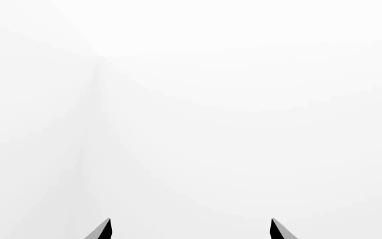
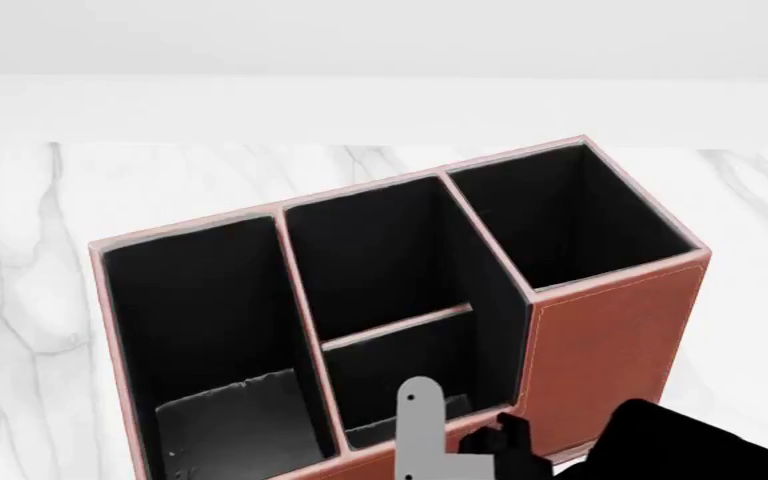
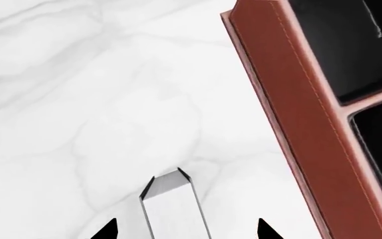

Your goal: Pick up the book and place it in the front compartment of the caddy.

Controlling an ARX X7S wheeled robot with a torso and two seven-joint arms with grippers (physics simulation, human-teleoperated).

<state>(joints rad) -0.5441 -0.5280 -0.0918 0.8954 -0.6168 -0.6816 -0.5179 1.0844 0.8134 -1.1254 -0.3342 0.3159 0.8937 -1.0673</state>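
Observation:
The reddish-brown caddy (image 2: 611, 340) fills the head view on the marble table. Its front compartment (image 2: 480, 372) is the small black-lined cell before the low partition. The book (image 2: 419, 425) shows its white page edge, upright and slightly tilted, over that cell's near wall. In the right wrist view the book (image 3: 171, 209) lies between the fingertips of my right gripper (image 3: 187, 230), with a gap on each side, so the jaws stand open. The caddy's outer wall (image 3: 304, 124) runs beside it. My left gripper (image 1: 190, 229) is open and empty, facing blank white.
The white marble table (image 2: 37, 300) extends on both sides of the caddy, with a white wall behind it. A long wide cell (image 2: 197, 320) and a deep back cell (image 2: 571, 215) flank the front compartment. My right arm (image 2: 691, 445) enters at the lower right.

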